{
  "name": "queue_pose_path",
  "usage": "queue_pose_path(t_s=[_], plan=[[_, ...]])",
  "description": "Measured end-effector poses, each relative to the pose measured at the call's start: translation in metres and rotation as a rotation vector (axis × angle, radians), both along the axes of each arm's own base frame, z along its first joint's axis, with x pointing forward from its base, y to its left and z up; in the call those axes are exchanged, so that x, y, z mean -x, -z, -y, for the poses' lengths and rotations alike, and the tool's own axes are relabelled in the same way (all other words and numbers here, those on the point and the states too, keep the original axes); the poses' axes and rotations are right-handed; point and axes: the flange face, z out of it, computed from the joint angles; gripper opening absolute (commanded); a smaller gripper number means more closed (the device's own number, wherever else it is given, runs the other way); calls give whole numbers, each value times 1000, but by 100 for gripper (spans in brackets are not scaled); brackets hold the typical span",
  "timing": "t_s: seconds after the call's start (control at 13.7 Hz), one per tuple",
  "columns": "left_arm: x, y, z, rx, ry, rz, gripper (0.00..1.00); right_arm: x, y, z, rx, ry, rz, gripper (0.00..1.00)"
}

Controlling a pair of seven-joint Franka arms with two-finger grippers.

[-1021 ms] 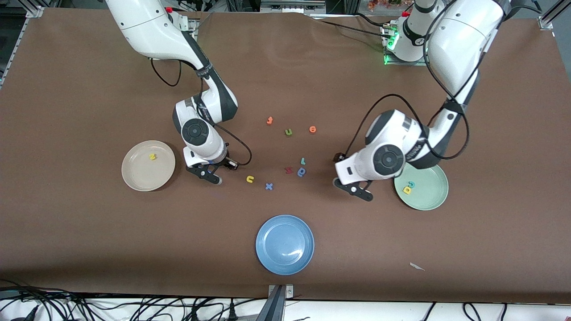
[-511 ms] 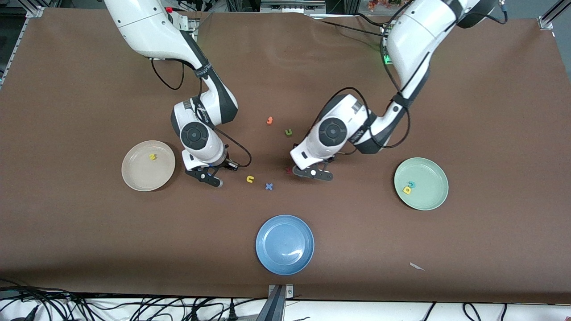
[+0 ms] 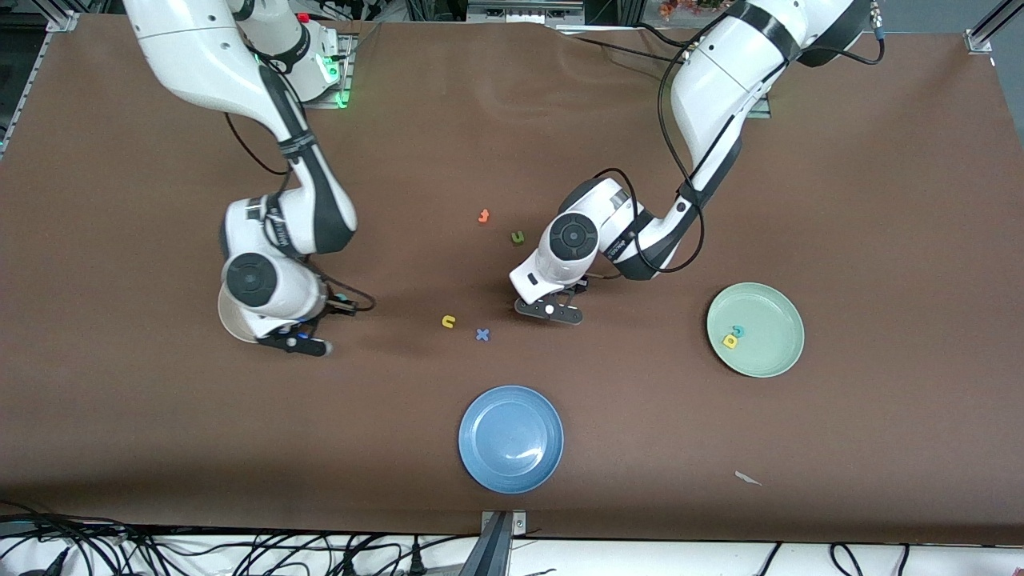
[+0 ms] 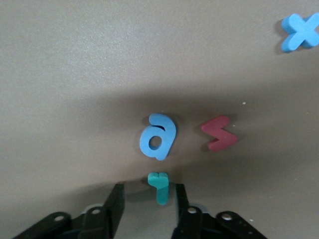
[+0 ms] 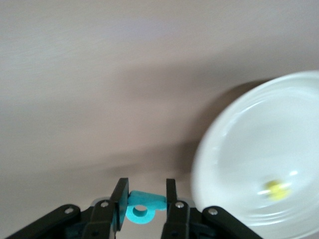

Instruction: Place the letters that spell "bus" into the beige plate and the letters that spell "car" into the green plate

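The right arm has swung away from the table's middle toward its own end, and the right gripper now hangs over the rim of the beige plate, where a second ago it stood beside that plate; its wrist covers most of the dish in the front view. Its jaws are clamped on the teal "b", and the yellow "s" lies in the plate. The left arm has reached in from the green plate, where the teal "c" and yellow "a" lie, bending low over the middle of the table. The left gripper stands with the thin teal "r" between its narrowing jaws, the blue rounded letter just beside. The yellow "u" lies unmoved on the table, nearer the right arm's end.
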Motion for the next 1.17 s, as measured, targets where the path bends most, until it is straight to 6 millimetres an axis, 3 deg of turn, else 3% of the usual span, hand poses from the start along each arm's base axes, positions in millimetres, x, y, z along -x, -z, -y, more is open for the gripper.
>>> queue_pose_path(t_s=[0.15, 0.29, 0.36, 0.44, 0.51, 0.58, 0.88, 1.02, 1.17], plan=[[-1, 1, 0, -6, 5, 11, 23, 6, -11, 41, 0, -56, 2, 24], [-1, 1, 0, -4, 5, 14, 0, 24, -16, 74, -14, -100, 48, 24], [-1, 0, 1, -2, 5, 16, 0, 36, -14, 87, -19, -116, 73, 24], [-2, -1, 0, -3, 5, 19, 0, 49, -10, 97, -23, -125, 89, 34], [-2, -1, 0, -2, 4, 19, 0, 61, -4, 103, -26, -125, 101, 82], [-3, -1, 0, -2, 4, 19, 0, 70, 0, 106, -27, -122, 114, 100], [-19, -7, -21, -32, 4, 2, 0, 72, -2, 103, -48, -100, 115, 100], [-38, -26, -52, -63, 32, -23, 0, 60, -18, 92, -70, -71, 99, 100], [-57, -53, -90, -92, 59, -48, 0, 47, -36, 63, -91, -7, 103, 100]])
